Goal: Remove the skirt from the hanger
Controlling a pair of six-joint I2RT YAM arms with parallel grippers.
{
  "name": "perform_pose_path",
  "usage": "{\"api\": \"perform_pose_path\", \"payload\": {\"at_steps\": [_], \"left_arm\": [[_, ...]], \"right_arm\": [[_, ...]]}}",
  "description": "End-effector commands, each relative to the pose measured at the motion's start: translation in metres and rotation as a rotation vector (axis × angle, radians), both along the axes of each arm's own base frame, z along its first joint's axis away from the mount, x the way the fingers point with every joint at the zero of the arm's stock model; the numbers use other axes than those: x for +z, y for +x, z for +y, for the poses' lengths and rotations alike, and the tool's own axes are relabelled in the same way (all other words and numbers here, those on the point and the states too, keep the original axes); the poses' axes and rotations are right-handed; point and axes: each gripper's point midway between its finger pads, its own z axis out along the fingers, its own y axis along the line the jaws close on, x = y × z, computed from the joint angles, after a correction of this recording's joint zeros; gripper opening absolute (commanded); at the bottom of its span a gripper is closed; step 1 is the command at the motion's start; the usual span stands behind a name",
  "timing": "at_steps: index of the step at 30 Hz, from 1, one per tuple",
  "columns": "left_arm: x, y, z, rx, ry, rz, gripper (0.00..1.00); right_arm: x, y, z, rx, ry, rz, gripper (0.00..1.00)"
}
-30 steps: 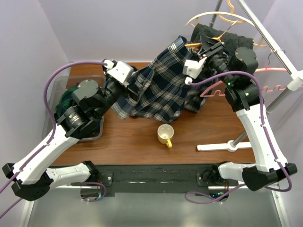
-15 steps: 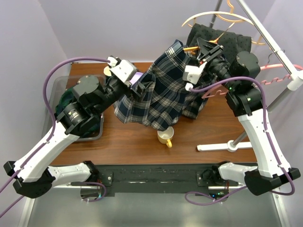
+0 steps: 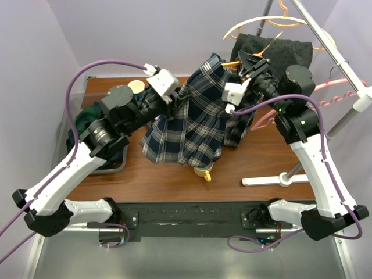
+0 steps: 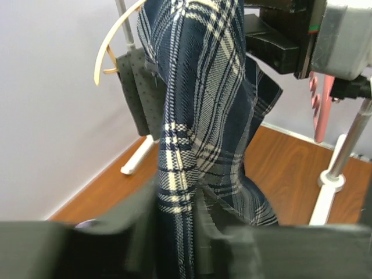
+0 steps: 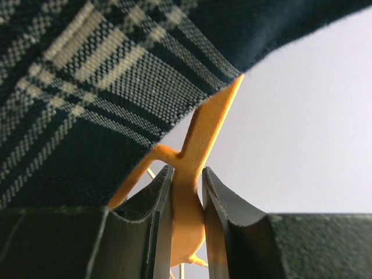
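Draping over the middle of the table [image 3: 267, 157] with the plaid skirt [image 3: 192, 125], top end caught up at the far right on the orange hanger [image 5: 202, 136], hem sagging onto the yellow mug [image 3: 203, 172]. Pinching a fold of that cloth on the left with the left gripper [image 4: 174, 232], still closing on it, and clamping the hanger's neck on the right with the right gripper [image 5: 186, 180], jaws closed to a sliver around the plastic. Best now to hold the hanger dead steady and draw the cloth left and down along its arm, so as not to snag the waistband or tip the mug.
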Motion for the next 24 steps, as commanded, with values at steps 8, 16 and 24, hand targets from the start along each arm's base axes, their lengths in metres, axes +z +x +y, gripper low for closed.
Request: {"api": "perform_pose_path", "payload": {"at_steps": [8, 16, 24], "left_arm": [[0.036, -0.01, 0.052, 0.161, -0.075, -0.061, 0.0], [0.055, -0.015, 0.098, 0.318, -0.13, -0.113, 0.0], [0.068, -0.007, 0.107, 0.388, -0.167, -0.163, 0.0]], "right_arm": [[0.06, 0.0, -0.031, -0.144, 0.205, -0.129, 0.0], [0.083, -0.011, -0.032, -0.098, 0.356, -0.139, 0.0], [0.114, -0.03, -0.036, -0.013, 0.58, -0.133, 0.0]]}}
